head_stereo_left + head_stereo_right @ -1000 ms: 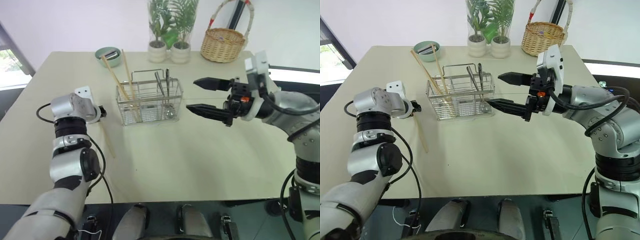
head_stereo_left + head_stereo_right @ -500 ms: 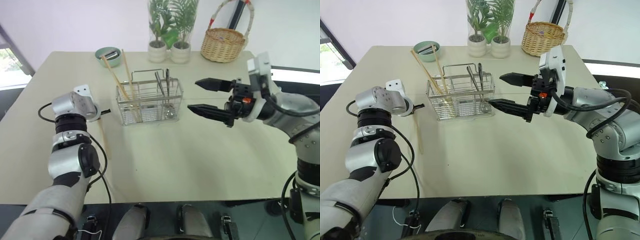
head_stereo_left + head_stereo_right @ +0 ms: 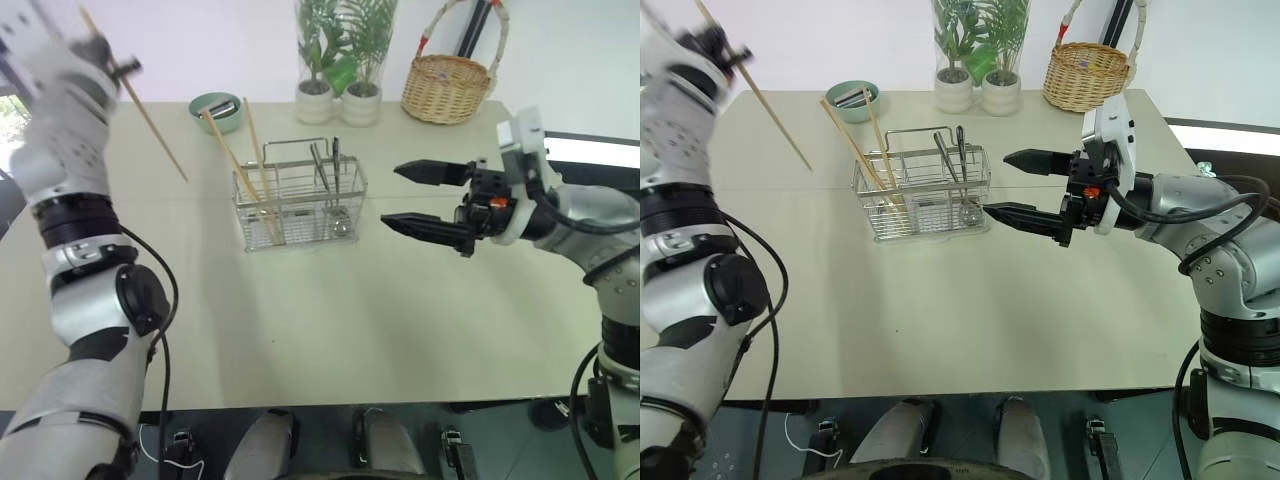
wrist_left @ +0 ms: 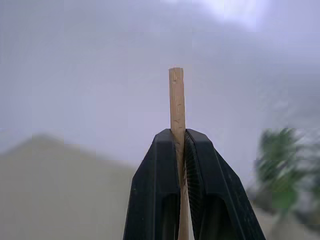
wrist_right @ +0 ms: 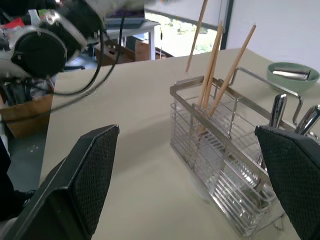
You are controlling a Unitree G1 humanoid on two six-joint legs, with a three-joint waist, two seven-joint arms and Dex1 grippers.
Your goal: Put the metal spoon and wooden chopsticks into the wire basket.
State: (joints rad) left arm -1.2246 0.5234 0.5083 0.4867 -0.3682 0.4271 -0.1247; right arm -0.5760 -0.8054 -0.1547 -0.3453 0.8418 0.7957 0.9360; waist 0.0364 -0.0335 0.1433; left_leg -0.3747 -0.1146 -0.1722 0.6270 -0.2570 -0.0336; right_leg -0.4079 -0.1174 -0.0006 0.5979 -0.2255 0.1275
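On the near right, the right tool [image 3: 425,199] hangs level over the counter [image 3: 350,320], pointing toward the robot's left, its two black fingers [image 5: 85,180] spread wide with nothing between them. It sits just beside the right end of the wire basket [image 3: 298,204] without touching it.

The wire basket stands upright near the middle of the counter. Three wooden chopsticks [image 3: 232,160] lean in its left compartment, their upper ends tilted back and to the left above the rim. In the right compartment stand slim metal utensils [image 3: 322,170], handles up; which one is the metal spoon cannot be told.

At the far left, the left tool [image 4: 178,150] is raised high above the counter, clamped narrow on a single wooden chopstick [image 3: 150,115], which slants down from it toward the basket, clear of the counter.

Along the far edge sit a small green bowl [image 3: 217,108], two potted plants [image 3: 340,60] and a round wicker basket [image 3: 447,88].
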